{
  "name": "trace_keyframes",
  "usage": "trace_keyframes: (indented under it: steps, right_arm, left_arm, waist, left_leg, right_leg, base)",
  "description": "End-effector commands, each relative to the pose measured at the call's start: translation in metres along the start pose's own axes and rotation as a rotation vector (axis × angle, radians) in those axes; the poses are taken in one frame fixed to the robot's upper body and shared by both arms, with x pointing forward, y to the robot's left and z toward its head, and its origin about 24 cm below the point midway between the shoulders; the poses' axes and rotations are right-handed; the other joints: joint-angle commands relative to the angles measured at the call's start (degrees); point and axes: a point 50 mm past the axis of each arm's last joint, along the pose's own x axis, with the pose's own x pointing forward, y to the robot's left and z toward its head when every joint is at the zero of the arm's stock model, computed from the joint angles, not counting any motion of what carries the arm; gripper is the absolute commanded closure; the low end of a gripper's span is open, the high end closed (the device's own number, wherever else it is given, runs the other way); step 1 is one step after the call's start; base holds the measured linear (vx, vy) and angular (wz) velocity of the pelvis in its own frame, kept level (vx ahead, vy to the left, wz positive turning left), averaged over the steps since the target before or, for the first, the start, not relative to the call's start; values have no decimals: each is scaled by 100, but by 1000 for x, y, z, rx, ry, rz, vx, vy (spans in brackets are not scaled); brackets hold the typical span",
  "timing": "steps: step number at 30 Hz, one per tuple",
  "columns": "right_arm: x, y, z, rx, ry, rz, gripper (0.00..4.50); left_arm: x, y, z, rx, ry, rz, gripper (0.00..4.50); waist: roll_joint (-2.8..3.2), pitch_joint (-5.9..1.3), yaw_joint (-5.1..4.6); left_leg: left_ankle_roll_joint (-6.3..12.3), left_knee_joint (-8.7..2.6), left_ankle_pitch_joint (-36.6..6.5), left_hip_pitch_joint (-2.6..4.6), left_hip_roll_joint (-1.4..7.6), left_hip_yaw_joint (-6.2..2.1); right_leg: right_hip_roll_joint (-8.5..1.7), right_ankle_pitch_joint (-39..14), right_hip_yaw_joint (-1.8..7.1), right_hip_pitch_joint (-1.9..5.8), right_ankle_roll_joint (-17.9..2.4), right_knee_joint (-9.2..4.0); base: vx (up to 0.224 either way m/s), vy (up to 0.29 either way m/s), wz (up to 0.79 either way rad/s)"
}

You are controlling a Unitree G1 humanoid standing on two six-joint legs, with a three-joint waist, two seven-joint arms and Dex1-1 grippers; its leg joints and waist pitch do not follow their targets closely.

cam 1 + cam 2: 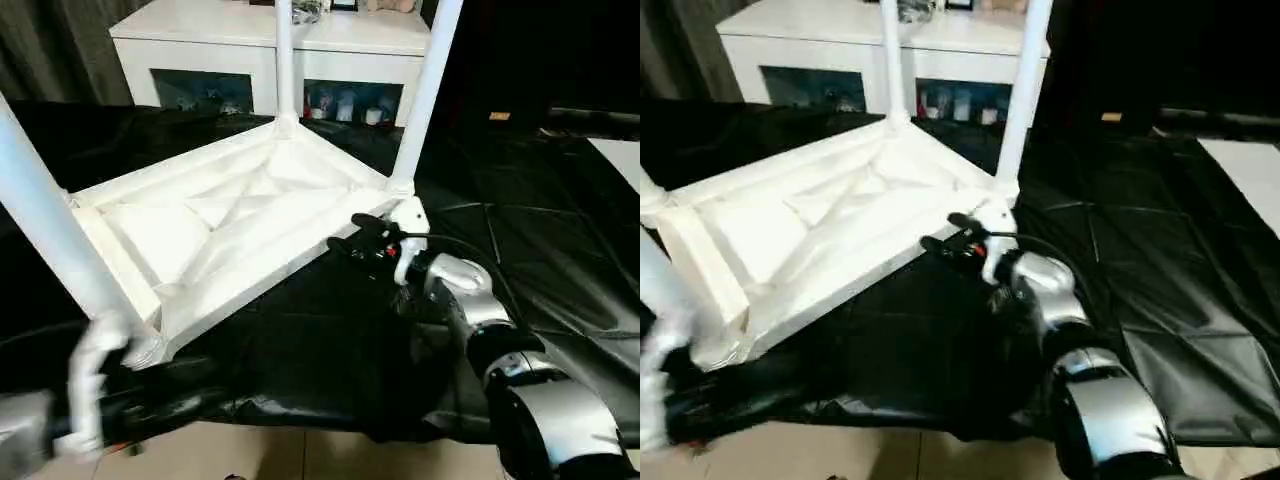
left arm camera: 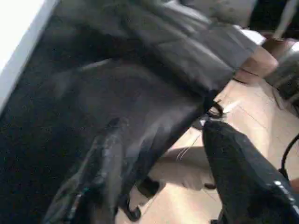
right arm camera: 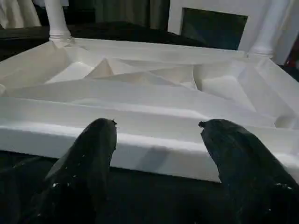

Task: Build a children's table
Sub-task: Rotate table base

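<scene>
Four white legs (image 1: 424, 95) stick up from the children's table (image 1: 230, 225), which lies upside down on a black sheet (image 1: 540, 250). The ribs under the top cross like an X. This table is the thing to look from.

At the table's near left corner one leg (image 1: 45, 225) leans up and out past the edge of the head view. Just below that corner is the left gripper (image 1: 95, 385). It looks smeared there. In the left wrist view its two black fingers (image 2: 243, 172) stand apart with nothing between them, over the black sheet and a bit of pale floor (image 2: 187, 205). They do not touch the table.

Behind the table, at its far corner, a thin leg (image 1: 284, 60) stands straight up. Behind that is a white cabinet (image 1: 270, 45) with dark glass doors.

At the table's right corner the third leg rises from its round socket. Just beside this corner, on the near side, is the right gripper (image 1: 365, 240). Its black fingers (image 3: 86, 163) are spread wide and hold nothing. In the right wrist view they point at the table's near rim and sit close in front of it, and I cannot tell if they touch it. The silver right forearm (image 1: 500, 350) runs back from there toward the robot.
</scene>
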Motion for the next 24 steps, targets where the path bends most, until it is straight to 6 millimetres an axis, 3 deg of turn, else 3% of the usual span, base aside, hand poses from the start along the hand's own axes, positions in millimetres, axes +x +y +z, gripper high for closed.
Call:
trace_keyframes:
  steps: [1, 6, 7, 9, 13, 14, 17, 18, 24]
  right_arm:
    - [-4, -4, 5, -13, -28, -5, 114]
    - [-8, -3, 0, -12, -19, 6, 114]
    - [-9, -3, -1, -13, -15, 11, 114]
    - [-9, -2, -1, -14, -14, 12, 114]
    - [-9, -2, -2, -15, -12, 16, 114]
    - [-9, -2, -2, -15, -12, 15, 114]
    - [-10, -2, -2, -13, -13, 13, 114]
    - [-12, -2, -5, -12, -2, 4, 114]
    - [-17, -6, -9, -17, 24, -27, 114]
  left_arm:
    - [-11, 1, 2, -6, -1, 21, 120]
    - [-43, 3, -10, -73, 31, 106, 81]
    - [-55, 5, -14, -93, 38, 146, 69]
    - [-63, 7, -15, -98, 36, 176, 50]
    - [-101, 24, -5, -45, -45, 366, 32]
    - [-104, 26, -1, -27, -70, 385, 4]
    - [-112, 30, 9, 11, -130, 415, 4]
    - [-107, 30, 20, 46, -186, 385, 4]
    - [-88, 28, 31, 70, -251, 277, 4]
  waist:
    - [172, -316, 8]
    - [160, -279, 22]
    - [133, -279, 34]
    - [134, -270, 39]
    - [132, -254, 40]
    - [134, -250, 42]
    - [129, -249, 46]
    - [182, -256, 58]
    - [158, -247, 49]
  left_leg:
    - [-172, -523, -2658, 171, 140, -81]
    - [-183, -550, -2858, 177, 156, -91]
    - [-188, -543, -2923, 212, 161, -80]
    - [-190, -556, -2955, 189, 157, -92]
    - [-220, -563, -3097, 218, 150, -102]
    - [-224, -563, -3120, 220, 146, -110]
    - [-255, -580, -3188, 226, 157, -126]
    - [-275, -582, -3222, 238, 156, -127]
    - [-343, -593, -3430, 256, 150, -132]
  right_leg:
    - [-152, -2015, 150, 136, -1254, -425]
    - [-149, -2358, 157, 102, -1138, -461]
    - [-143, -2395, 166, 71, -1133, -484]
    - [-152, -2458, 168, 86, -1113, -476]
    - [-158, -2710, 171, 58, -995, -522]
    - [-162, -2748, 170, 58, -987, -525]
    - [-170, -2774, 167, 61, -980, -518]
    - [-170, -2752, 167, 57, -992, -512]
    - [-163, -2765, 146, 65, -1016, -514]
  base:
    - [0, 0, 0]
    - [0, 0, 0]
    - [0, 0, 0]
    - [0, 0, 0]
    - [0, 0, 0]
    - [0, 0, 0]
    - [0, 0, 0]
    - [0, 0, 0]
    - [0, 0, 0]
